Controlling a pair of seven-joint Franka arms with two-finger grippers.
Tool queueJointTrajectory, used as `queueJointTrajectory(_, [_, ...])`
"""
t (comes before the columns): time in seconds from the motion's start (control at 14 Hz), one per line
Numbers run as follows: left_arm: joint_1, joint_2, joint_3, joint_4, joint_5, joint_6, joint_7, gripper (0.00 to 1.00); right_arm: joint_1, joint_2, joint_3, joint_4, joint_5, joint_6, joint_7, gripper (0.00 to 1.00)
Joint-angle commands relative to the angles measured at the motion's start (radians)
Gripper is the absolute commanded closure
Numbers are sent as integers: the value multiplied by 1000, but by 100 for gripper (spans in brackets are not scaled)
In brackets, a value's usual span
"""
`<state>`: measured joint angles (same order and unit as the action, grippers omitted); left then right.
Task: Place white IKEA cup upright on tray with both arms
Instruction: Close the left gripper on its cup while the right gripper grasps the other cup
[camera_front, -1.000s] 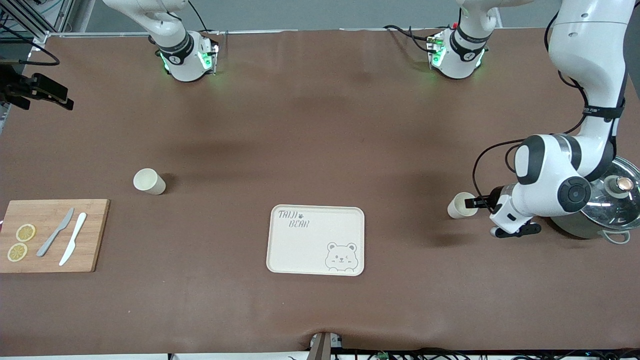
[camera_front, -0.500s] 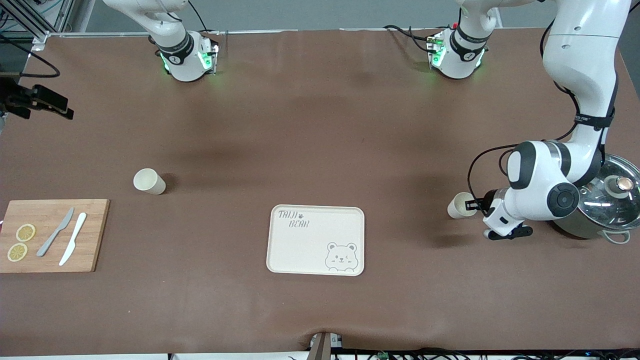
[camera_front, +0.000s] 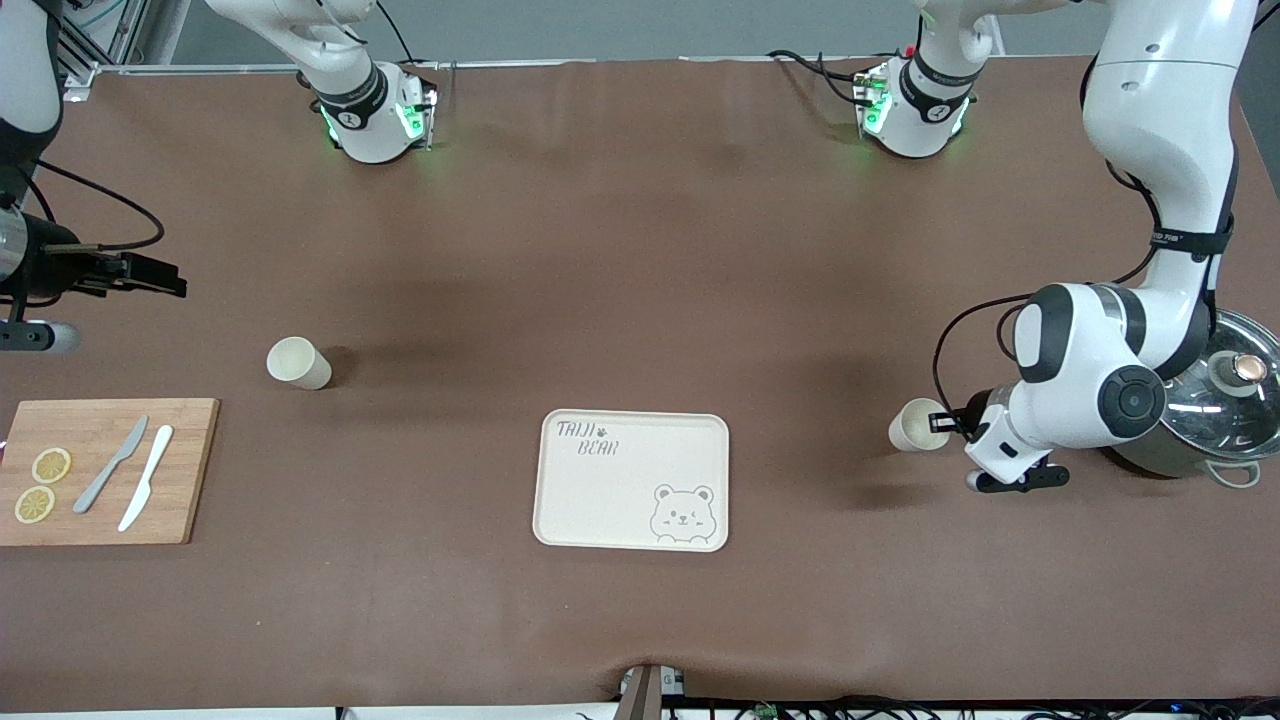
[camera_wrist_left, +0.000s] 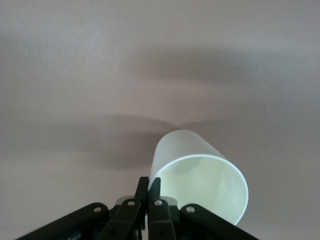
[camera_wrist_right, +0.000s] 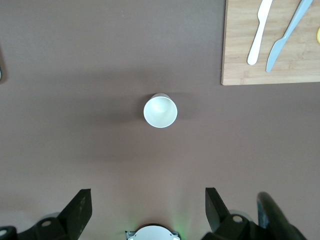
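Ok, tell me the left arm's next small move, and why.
Probably a slight lift: the left gripper is shut on the rim of the white tapered cup beside the lidded steel pot, apart from the cream rectangular tray. The right gripper hangs open near the second white cup.

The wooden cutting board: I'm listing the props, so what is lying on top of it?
On the cutting board lie two lemon slices, a grey knife and a white knife. Whatever is beneath the board is covered.
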<state>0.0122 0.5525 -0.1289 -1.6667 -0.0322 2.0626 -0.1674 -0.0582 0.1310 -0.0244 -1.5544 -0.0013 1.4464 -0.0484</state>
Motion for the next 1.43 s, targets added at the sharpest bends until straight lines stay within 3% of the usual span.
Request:
queueJointTrajectory(0.0, [-18,0,0,76,-12,-74,-56,100,-43,18,6,-21,17,-12,9,0])
queueJointTrajectory(0.21, [-49,-5,-1,133,-15,-113,-174,100,-86,81,6,-91,15,70,2,0])
queueJointTrajectory(0.93, [-202,46,-3,283,-51,-95,-642,100,-74,76,9,-449,17,526,-4,2])
queueJointTrajectory(1.07, [-242,89,-3,332,-54,-56,-774,100,-72,78,11,-504,17,577,-4,20])
queueJointTrajectory(1.21, [-279,127,-3,373,-57,13,-880,100,-71,78,9,-585,17,701,-4,24])
queueJointTrajectory(1.36, [-317,158,-3,403,-74,65,-955,100,-71,79,11,-637,17,768,-2,40])
